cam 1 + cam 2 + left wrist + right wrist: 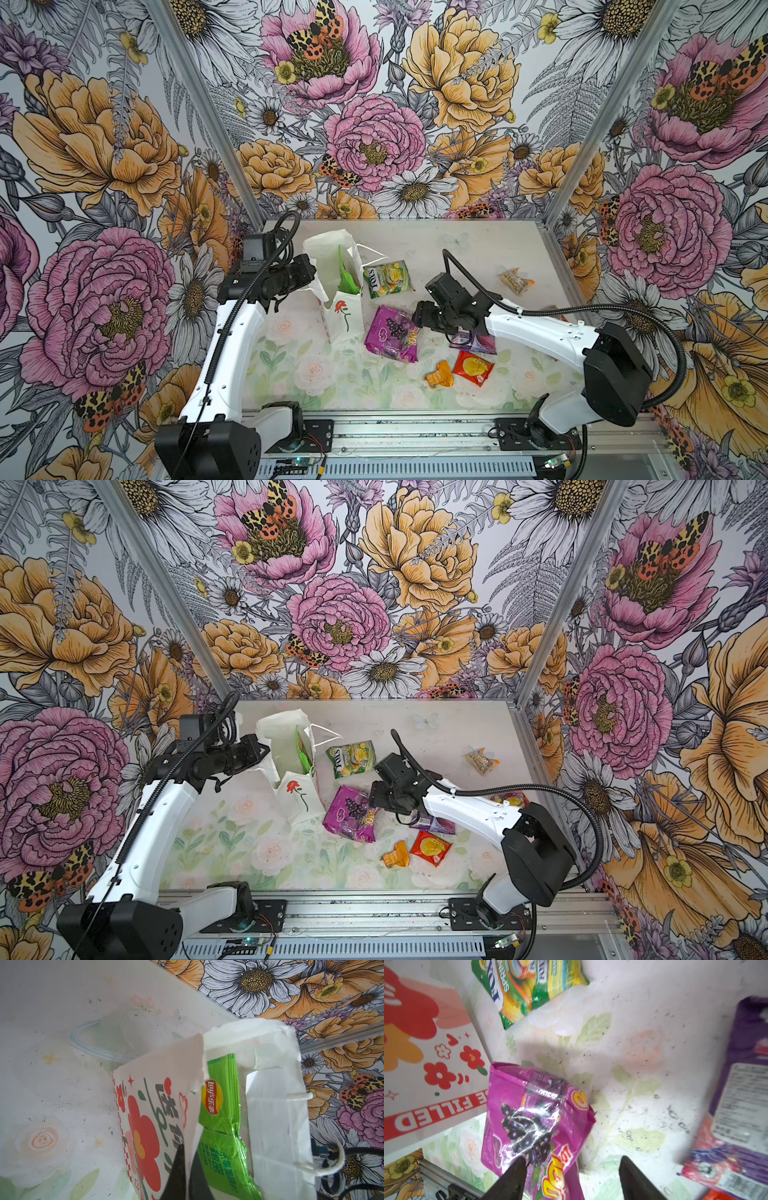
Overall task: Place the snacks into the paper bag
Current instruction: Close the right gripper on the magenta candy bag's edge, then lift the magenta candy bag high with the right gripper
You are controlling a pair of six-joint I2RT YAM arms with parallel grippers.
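- The bag (345, 318) stands open on the table (415, 245), left of centre in both top views, with a red flower drawn on its near side.
- The right wrist view shows another side with red flowers and "FILLED" in white on a red band.
- A light-green Lay's packet (220, 1126) stands on edge inside the bag. Its red-and-yellow logo reads "Lay's" beside Chinese characters.
- The left gripper (188, 1180) is closed, pinching the bag's printed wall near the rim. Dark Chinese characters run along that wall, partly hidden.
- The right gripper (574, 1180) is spread wide and holds nothing. One finger is over the grape packet (533, 1115), the other over bare table.
- The grape packet is magenta and lies mid-frame, just right of the bag. Its yellow lettering cannot be read.
- The green-yellow FOX'S packet (386, 278) lies flat just above it.
- The purple packet (482, 344) lies partly under the right arm, its white label too blurred to read.
- The red packet (473, 368) and orange packet (439, 375) lie side by side at lower centre-right.
- The clear packet (515, 282) lies apart, at the table's upper right.
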